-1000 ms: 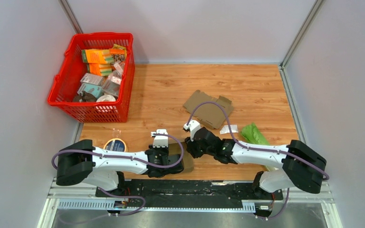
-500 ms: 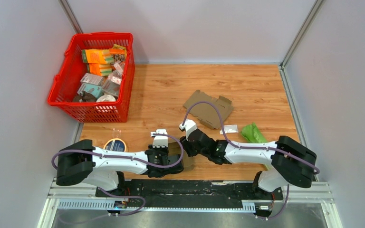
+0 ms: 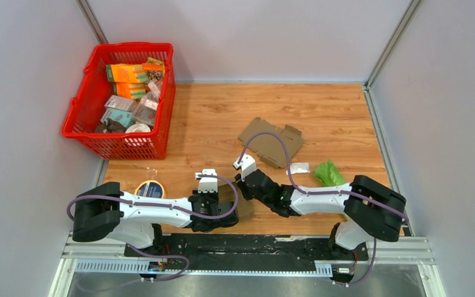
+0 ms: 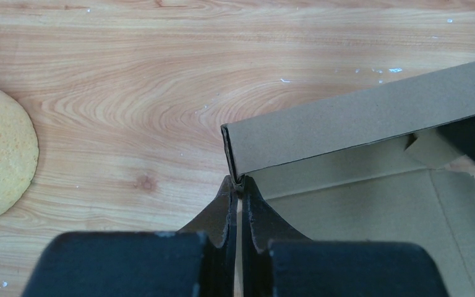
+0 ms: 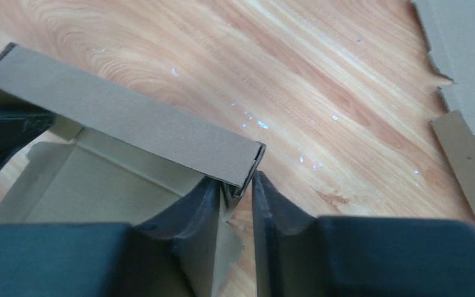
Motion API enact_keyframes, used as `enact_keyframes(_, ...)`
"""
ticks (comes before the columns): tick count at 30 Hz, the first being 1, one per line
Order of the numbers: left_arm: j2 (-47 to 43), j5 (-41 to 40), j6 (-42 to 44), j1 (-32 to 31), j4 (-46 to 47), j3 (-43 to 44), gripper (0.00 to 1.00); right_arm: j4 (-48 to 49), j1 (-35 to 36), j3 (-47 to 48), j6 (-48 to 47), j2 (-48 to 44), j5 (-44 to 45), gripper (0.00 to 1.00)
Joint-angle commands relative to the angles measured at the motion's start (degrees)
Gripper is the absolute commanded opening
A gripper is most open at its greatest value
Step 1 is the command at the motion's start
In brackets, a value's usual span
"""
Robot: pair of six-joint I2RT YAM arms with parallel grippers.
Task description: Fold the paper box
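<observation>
On the wooden table [image 3: 210, 124] between grey walls, your left gripper [image 4: 237, 197] pinches the paper box [image 4: 359, 185] corner tight. Your right gripper [image 5: 235, 195] is closing on the other corner — a red basket [image 3: 83, 127] sits far left.

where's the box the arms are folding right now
In the top view the paper box sits at the table's near edge, centre, pinched by the left gripper, with the right gripper closing on it.

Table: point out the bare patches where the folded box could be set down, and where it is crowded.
Free wood lies between the red basket and the flat cardboard sheet, and along the back wall behind that sheet. The near edge is crowded: the left pincer pinches the paper box and the right one is closing on it, with the tape roll to their left and the green bag to their right.
</observation>
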Motion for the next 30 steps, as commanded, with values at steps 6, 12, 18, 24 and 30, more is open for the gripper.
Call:
enact_keyframes(6, -0.6, -0.6, -2.4, -0.6, 0.1, 1.0, 0.00, 14.0, 6.5, -0.1, 2.6, 7.0, 25.3, 0.00)
enact_keyframes(12, -0.9, -0.5, -7.1, -0.6, -1.7, 1.3, 0.00, 3.9, 12.8, 6.1, 16.1, 17.0, 46.8, 0.00)
enact_keyframes(18, -1.3, -0.5, -8.9, -0.7, -2.4, 0.8, 0.00, 3.2, 14.4, 7.4, 20.0, 17.3, 46.4, 0.00)
enact_keyframes(24, -1.9, -0.4, -10.4, -0.7, -3.2, -0.2, 0.00, -0.3, 14.2, -0.3, 20.3, 5.8, 38.3, 0.32)
enact_keyframes(30, -3.0, 0.0, -10.3, -0.7, -2.9, -1.4, 0.00, -21.7, 14.1, -4.4, 27.9, -6.8, 26.2, 0.89)
